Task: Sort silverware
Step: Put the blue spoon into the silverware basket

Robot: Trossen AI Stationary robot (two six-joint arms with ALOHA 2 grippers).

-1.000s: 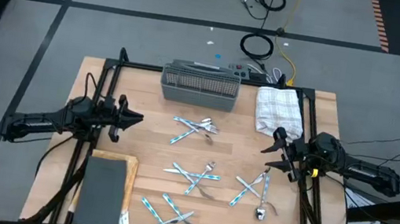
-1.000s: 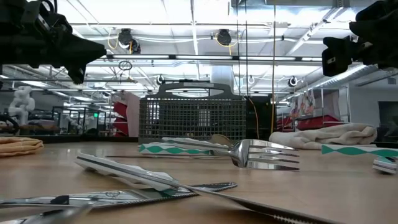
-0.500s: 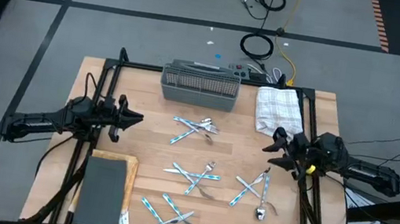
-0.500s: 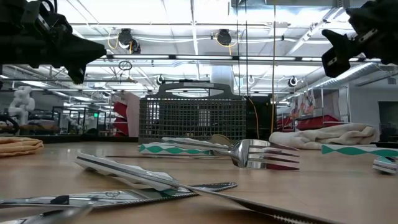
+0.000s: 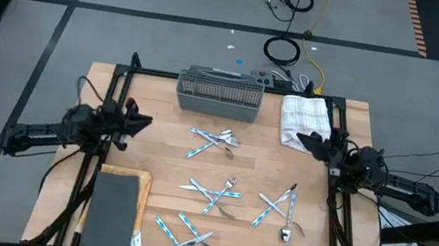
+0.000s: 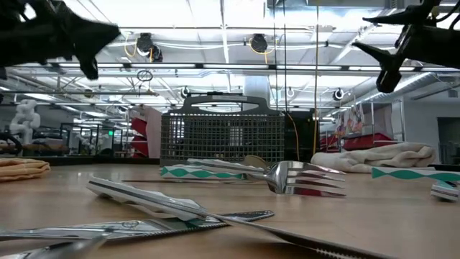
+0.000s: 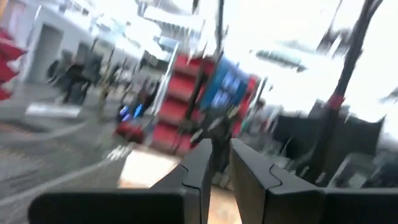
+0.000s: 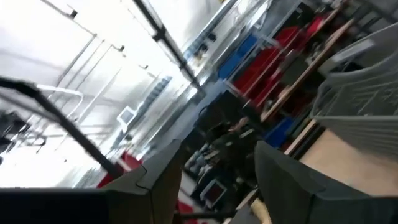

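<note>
The silverware lies flat on the wooden table in several loose clusters, with blue-and-white handles and shiny ends: near the basket point(image 5: 215, 140), mid-table point(image 5: 213, 193), toward the right point(image 5: 277, 207) and by the near edge point(image 5: 184, 242). In the low view a fork point(image 6: 305, 178) and a knife point(image 6: 154, 198) lie closest. My left gripper point(image 5: 139, 121) hovers over the table's left part, its fingers point(image 7: 205, 165) a narrow gap apart. My right gripper point(image 5: 308, 140) hovers open beside the towel, tipped upward point(image 6: 392, 54). Neither holds anything.
A grey mesh basket point(image 5: 219, 94) stands at the far edge, and a white folded towel point(image 5: 304, 119) lies to its right. A dark flat board point(image 5: 113, 208) occupies the near left corner. Bare wood shows between the clusters and in front of the left gripper.
My right gripper has swung toward the table's far edge, up beside the towel, rising and tipping its fingers upward. My left gripper has risen and tipped upward, drawing slightly back toward the left edge. The silverware has not moved.
</note>
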